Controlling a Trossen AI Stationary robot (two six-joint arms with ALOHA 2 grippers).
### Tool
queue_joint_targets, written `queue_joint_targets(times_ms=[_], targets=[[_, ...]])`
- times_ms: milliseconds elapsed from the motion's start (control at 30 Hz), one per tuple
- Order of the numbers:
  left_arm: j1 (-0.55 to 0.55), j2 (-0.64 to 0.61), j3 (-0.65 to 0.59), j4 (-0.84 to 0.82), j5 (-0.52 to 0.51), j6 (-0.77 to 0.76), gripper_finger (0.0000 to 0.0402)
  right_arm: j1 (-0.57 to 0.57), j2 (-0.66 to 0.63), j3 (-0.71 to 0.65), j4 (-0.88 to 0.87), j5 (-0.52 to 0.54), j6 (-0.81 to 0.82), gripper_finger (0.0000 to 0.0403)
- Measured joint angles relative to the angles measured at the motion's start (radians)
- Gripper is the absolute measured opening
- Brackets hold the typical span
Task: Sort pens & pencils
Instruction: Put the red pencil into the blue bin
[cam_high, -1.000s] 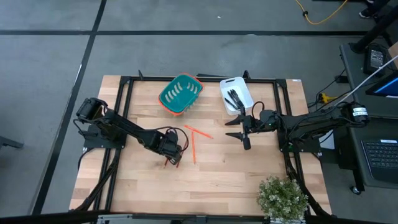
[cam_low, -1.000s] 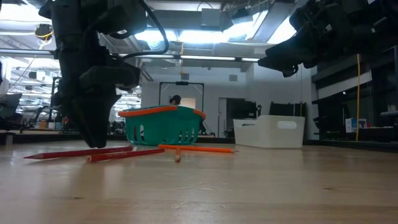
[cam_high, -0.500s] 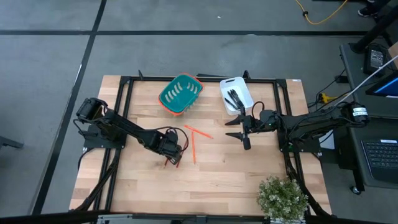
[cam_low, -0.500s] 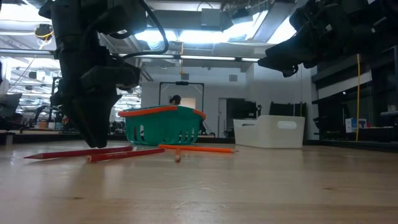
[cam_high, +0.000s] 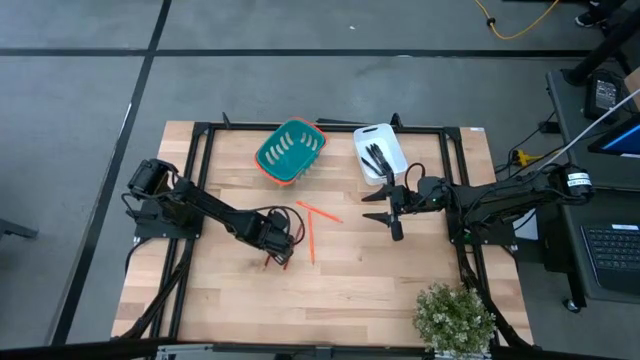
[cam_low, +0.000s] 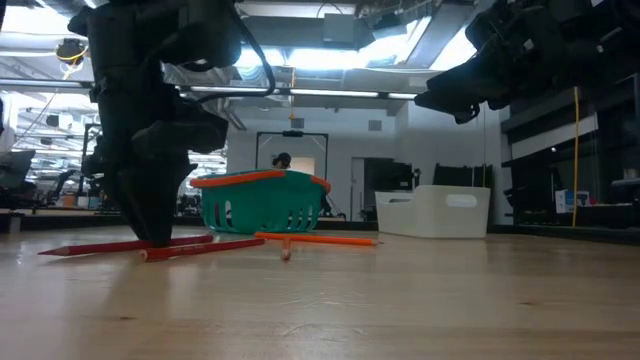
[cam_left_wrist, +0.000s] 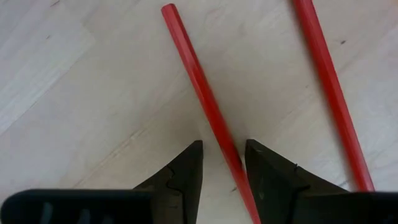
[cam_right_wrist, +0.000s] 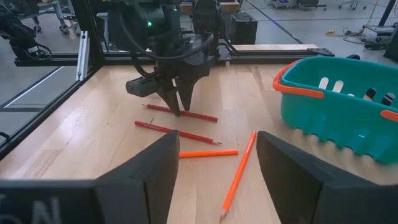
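Table (cam_high: 380, 290): pale wood planks, smooth, faint sheen. Pencils (cam_left_wrist: 208, 106): red and orange, smooth painted finish. Basket (cam_right_wrist: 339, 106) beside pencils: teal plastic, orange rim, glossy. Bin (cam_low: 440, 212): white plastic, matt. Fingers (cam_left_wrist: 186, 177): black, matt.

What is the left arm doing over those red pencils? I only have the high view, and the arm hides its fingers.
Observer: In the left wrist view the left gripper is open, with one finger on each side of a red pencil.
Operator: Is it down at the wood, or above it?
Observer: In the low view its fingertips reach down to the table, right at the pencil.
Operator: Is anything else within its grasp?
Observer: No. The second red pencil lies outside the fingers, off to one side.
Operator: And the right arm?
Observer: The right gripper is open wide and held above the table, facing the orange pencils and the teal basket.
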Motion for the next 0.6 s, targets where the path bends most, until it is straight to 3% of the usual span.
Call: queue_joint_targets(times_ms=[300,600], targets=[[0.014,0.006,0.0,-0.003,0.025,0.0,0.0111,0.0,0.0,0.0,0.0,0.0,-0.01,0.0216],[0.017,0.006,-0.002,-0.01,0.067,-0.092,0.0063,0.0,0.0,0.0,0.0,0.0,-0.013,0.0216]])
